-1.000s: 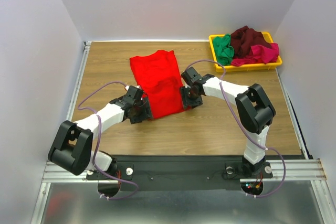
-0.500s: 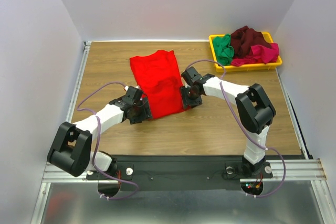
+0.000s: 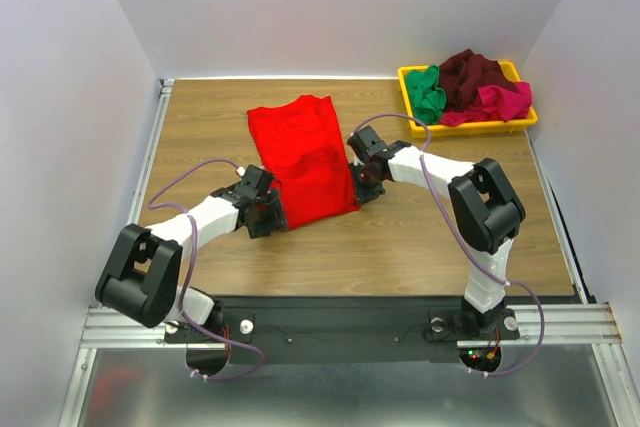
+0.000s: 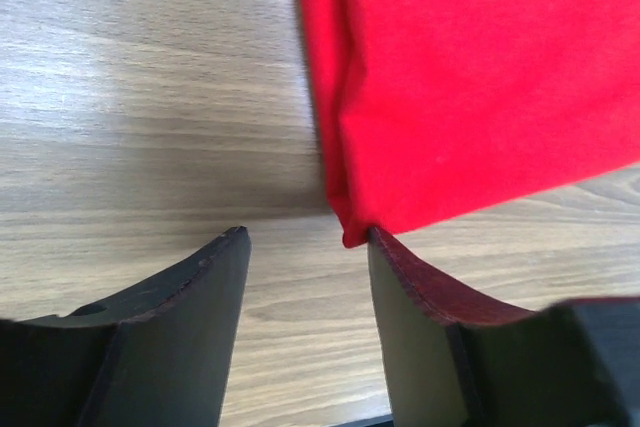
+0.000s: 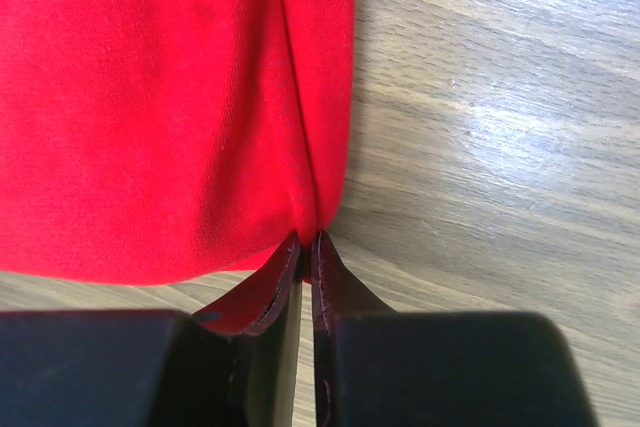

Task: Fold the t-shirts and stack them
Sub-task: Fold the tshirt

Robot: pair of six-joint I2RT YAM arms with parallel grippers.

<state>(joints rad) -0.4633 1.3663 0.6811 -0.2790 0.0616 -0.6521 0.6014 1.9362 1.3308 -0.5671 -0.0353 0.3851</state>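
Note:
A bright red t-shirt (image 3: 300,152) lies flat in a long folded strip on the wooden table (image 3: 200,127). My right gripper (image 3: 362,190) is shut on its near right corner; in the right wrist view the cloth (image 5: 150,97) puckers into the closed gripper (image 5: 308,239). At the near left corner my left gripper (image 3: 272,215) stands open. In the left wrist view the shirt's corner (image 4: 480,77) touches the tip of the right finger (image 4: 400,267), and bare wood shows across the gripper's gap (image 4: 305,237). Green (image 3: 430,92), dark maroon (image 3: 472,72) and magenta-pink (image 3: 500,102) t-shirts lie crumpled in the tray.
The yellow tray (image 3: 408,74) sits at the table's far right corner. White walls close in the table at the back and both sides. Bare wood lies left of the red shirt and along the near edge.
My right gripper has closed onto the red shirt's near right corner. My left gripper's jaws have narrowed a little and the arm has shifted slightly at the near left corner.

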